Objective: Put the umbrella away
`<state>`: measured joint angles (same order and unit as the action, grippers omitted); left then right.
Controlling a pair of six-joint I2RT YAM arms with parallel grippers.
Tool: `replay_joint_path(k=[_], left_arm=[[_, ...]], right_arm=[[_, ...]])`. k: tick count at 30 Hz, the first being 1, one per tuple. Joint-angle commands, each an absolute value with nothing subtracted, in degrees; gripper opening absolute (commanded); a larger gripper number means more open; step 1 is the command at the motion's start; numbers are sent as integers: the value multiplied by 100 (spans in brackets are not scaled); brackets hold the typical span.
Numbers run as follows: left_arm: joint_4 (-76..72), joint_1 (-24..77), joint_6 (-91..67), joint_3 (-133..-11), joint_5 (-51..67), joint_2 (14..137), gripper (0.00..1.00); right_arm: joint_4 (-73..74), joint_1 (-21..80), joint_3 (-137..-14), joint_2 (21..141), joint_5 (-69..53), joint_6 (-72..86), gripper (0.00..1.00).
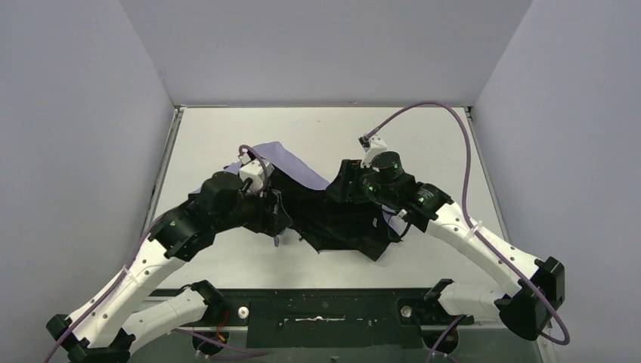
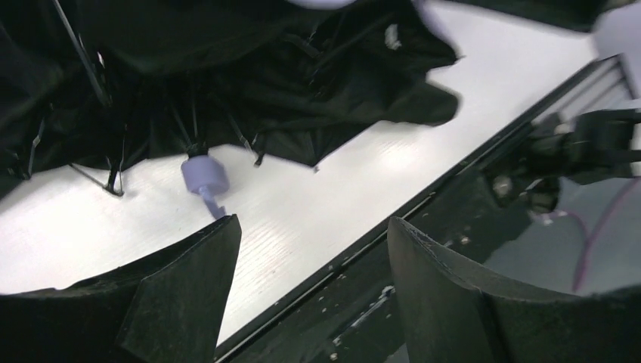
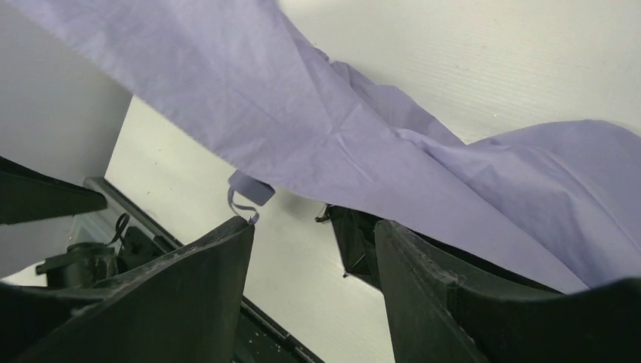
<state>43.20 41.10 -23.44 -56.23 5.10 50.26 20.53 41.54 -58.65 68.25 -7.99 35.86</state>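
Observation:
The umbrella (image 1: 332, 219) lies half-collapsed in the middle of the table, black lining up, with lavender fabric (image 1: 291, 162) showing at its far side. In the left wrist view its lavender knob handle (image 2: 204, 174) rests on the table under the black lining (image 2: 249, 83) and thin ribs. My left gripper (image 2: 310, 242) is open and empty, high above the table; it shows from above (image 1: 276, 214) at the umbrella's left edge. My right gripper (image 3: 314, 227) is open and empty high above the lavender fabric (image 3: 317, 121); it shows from above (image 1: 344, 185) over the umbrella's far right.
The white table (image 1: 423, 136) is boxed in by grey walls on three sides. A black rail (image 2: 423, 212) runs along the near edge, with an arm base (image 2: 589, 147) beyond it. A purple cable (image 1: 453, 121) loops over the right side.

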Motion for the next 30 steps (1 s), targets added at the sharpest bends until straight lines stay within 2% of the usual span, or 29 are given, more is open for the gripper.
replay_joint_path(k=[1,6,13,22,30], left_arm=[[4628,4124,-2047,-6911,821,4873,68],[5089,4062,-1729,-8116,297,5343,67],[5681,3340,-1277,-8943,-866,6252,66],[5480,1975,-745,-9090,-890,7328,66],[4893,1846,-784,-8436,-552,7923,63]], right_arm=[[2440,4148,-6472,6403,-1213,2983,62],[3222,4125,-6807,6194,-402,2677,63],[4498,3890,-7282,6332,1280,2730,61],[5115,3163,-7611,7055,2013,2463,58],[5032,2790,-7530,7925,1968,2183,50]])
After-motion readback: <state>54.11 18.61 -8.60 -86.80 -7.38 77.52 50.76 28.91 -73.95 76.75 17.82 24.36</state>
